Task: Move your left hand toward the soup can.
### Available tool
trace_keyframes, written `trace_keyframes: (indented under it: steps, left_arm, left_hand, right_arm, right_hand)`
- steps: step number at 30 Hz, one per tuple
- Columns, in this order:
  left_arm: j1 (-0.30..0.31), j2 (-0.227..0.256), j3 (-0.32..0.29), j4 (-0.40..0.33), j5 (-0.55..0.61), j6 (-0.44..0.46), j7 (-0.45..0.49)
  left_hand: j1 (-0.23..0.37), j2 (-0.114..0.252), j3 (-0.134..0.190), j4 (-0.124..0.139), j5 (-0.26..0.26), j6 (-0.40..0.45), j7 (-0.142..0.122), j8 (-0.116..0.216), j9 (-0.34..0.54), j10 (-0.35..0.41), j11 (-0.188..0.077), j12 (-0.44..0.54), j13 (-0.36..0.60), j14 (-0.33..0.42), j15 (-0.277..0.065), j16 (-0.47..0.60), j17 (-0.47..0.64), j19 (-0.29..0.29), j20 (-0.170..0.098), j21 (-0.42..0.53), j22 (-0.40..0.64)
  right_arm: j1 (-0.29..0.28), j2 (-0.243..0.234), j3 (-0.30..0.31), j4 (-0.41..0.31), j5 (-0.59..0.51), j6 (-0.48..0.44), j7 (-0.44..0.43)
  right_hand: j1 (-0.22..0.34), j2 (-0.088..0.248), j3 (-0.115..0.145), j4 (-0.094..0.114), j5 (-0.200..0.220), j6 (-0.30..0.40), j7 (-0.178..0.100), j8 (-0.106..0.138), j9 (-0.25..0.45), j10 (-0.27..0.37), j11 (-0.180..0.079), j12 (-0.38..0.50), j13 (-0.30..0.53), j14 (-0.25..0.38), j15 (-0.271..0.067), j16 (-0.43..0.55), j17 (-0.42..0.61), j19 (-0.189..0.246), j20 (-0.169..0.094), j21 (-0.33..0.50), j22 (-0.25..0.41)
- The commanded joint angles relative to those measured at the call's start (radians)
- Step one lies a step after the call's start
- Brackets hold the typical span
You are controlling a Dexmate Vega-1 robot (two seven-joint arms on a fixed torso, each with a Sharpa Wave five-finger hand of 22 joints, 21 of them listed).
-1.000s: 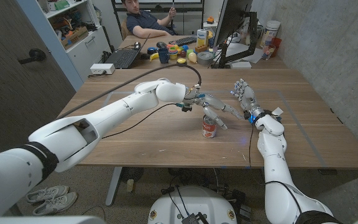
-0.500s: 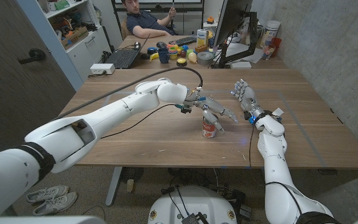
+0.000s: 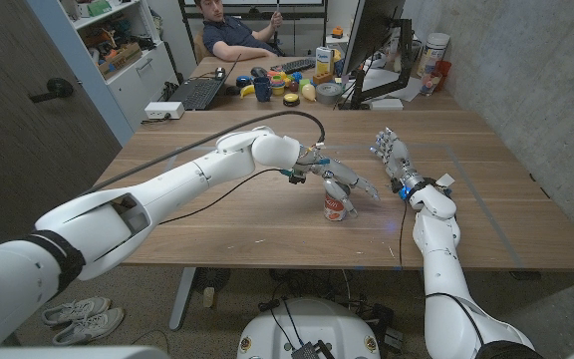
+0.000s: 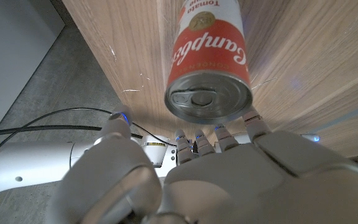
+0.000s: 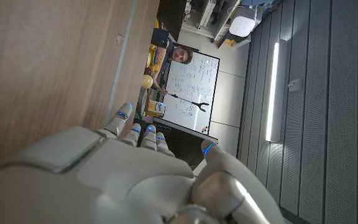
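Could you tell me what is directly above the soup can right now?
The left hand hangs over the soup can, fingers spread, holding nothing. The left wrist view shows the can's pull-tab lid bare. The can's base on the wooden table is visible in the head view.

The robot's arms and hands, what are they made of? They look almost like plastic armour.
Smooth white rounded shells cover both arms, with black bands at the joints. A black cable loops along the left arm. The left hand and right hand are silvery grey, with small blue lights glowing on the fingers.

Wooden surface against a grey concrete wall. Behind, a cluttered second desk with laptop, monitor, seated person. White shelving at left, sneakers on floor.
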Motion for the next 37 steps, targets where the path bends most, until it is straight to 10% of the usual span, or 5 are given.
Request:
trace_keyframes:
  steps: [1,37]
  left_arm:
    - [0.005,0.009,0.002,-0.012,0.003,0.007,-0.005]
    - [-0.004,0.007,0.004,0.028,0.007,-0.023,0.003]
  left_hand:
    - [0.014,-0.001,0.000,-0.003,0.003,0.003,0.001,0.002,0.002,-0.007,-0.003,-0.001,0.005,-0.005,-0.005,-0.003,0.004,0.007,0.001,-0.006,0.004]
    - [0.046,0.008,0.005,-0.005,0.000,0.006,0.001,0.001,0.002,-0.011,-0.006,0.001,0.007,-0.006,-0.013,-0.004,0.003,0.018,0.001,-0.014,0.005]
  right_arm:
    - [-0.003,0.001,-0.004,-0.005,-0.006,-0.005,0.001]
    - [0.023,-0.003,-0.012,0.036,-0.018,0.002,-0.011]
  right_hand:
    - [0.000,0.101,0.009,0.000,0.002,0.001,0.001,0.003,0.001,0.003,-0.001,0.001,0.005,-0.006,0.002,-0.006,0.002,-0.028,-0.054,-0.003,0.006]
    - [0.001,0.102,0.011,0.000,0.003,0.001,0.000,0.002,0.001,0.003,-0.002,0.000,0.005,-0.005,0.003,-0.010,0.002,-0.024,-0.053,-0.015,0.006]
